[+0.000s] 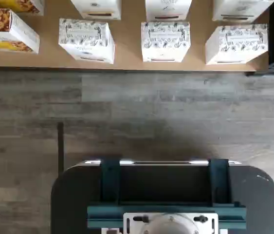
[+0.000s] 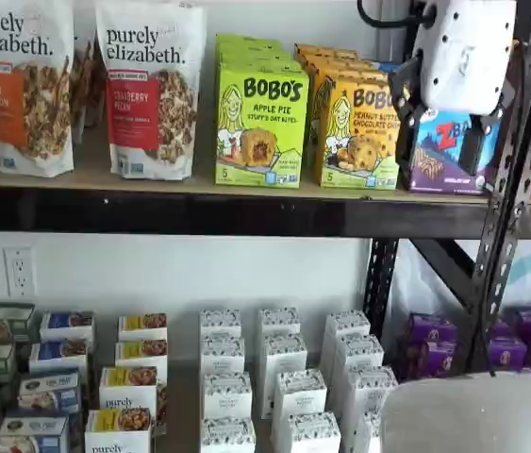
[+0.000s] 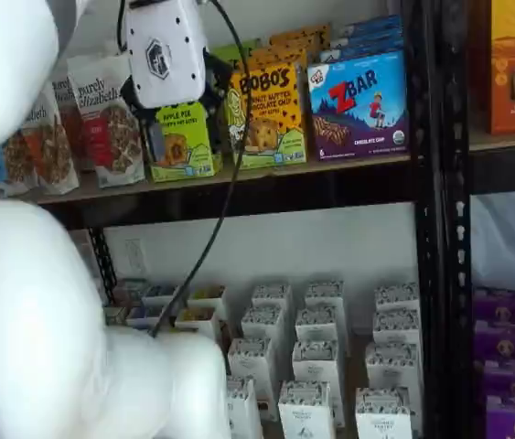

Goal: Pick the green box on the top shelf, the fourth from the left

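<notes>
The green box [image 2: 261,123] stands upright at the front of a row on the top shelf [image 2: 199,213], between a granola bag and a yellow-orange carton. In both shelf views my gripper [image 2: 441,123] hangs in front of the top shelf, clear of the cartons. It is open, with nothing between its black fingers [image 2: 405,92]. In one shelf view it sits to the right of the green box, in front of a blue carton. In a shelf view from the other side, the gripper [image 3: 179,114] overlaps the green box [image 3: 184,139]. The wrist view shows neither of them.
Granola bags [image 2: 152,90] stand left of the green box, and a yellow-orange Bobo's carton [image 2: 359,132] and a blue Zbar box [image 3: 358,105] stand to its right. A black upright [image 3: 431,219] bounds the bay. White cartons [image 1: 165,41] fill the lower shelf. My white arm [image 3: 28,302] fills the foreground.
</notes>
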You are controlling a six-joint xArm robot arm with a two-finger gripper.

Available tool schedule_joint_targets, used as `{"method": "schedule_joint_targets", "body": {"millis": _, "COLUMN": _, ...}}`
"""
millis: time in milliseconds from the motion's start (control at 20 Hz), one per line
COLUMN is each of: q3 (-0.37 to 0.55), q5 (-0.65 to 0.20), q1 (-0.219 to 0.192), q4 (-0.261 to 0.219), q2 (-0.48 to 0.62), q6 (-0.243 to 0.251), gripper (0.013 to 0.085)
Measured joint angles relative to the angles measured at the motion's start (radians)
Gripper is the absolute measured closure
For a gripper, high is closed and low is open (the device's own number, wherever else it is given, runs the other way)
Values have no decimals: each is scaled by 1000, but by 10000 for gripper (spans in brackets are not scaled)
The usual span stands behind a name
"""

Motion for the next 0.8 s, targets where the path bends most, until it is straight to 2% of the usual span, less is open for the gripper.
{"method": "schedule_joint_targets", "body": {"millis": 50, "q3": 12, "q5": -19, "q1": -28, "q4": 30, "q2": -13, "q6": -17, "gripper": 130}}
{"method": "schedule_joint_targets", "body": {"millis": 100, "q3": 36, "q5": -58, "q1": -83, "q4": 88, "q2": -39, "q6": -49, "gripper": 130}}
{"method": "schedule_joint_targets", "body": {"millis": 200, "q3": 43, "q5": -76, "q1": -95, "q4": 108, "q2": -48, "q6": -59, "gripper": 130}}
{"method": "schedule_joint_targets", "body": {"millis": 400, "q3": 39, "q5": -75, "q1": -71, "q4": 90, "q2": -42, "q6": -42, "gripper": 130}}
{"method": "schedule_joint_targets", "body": {"millis": 800, "q3": 36, "q5": -105, "q1": 17, "q4": 19, "q2": -8, "q6": 20, "gripper": 130}}
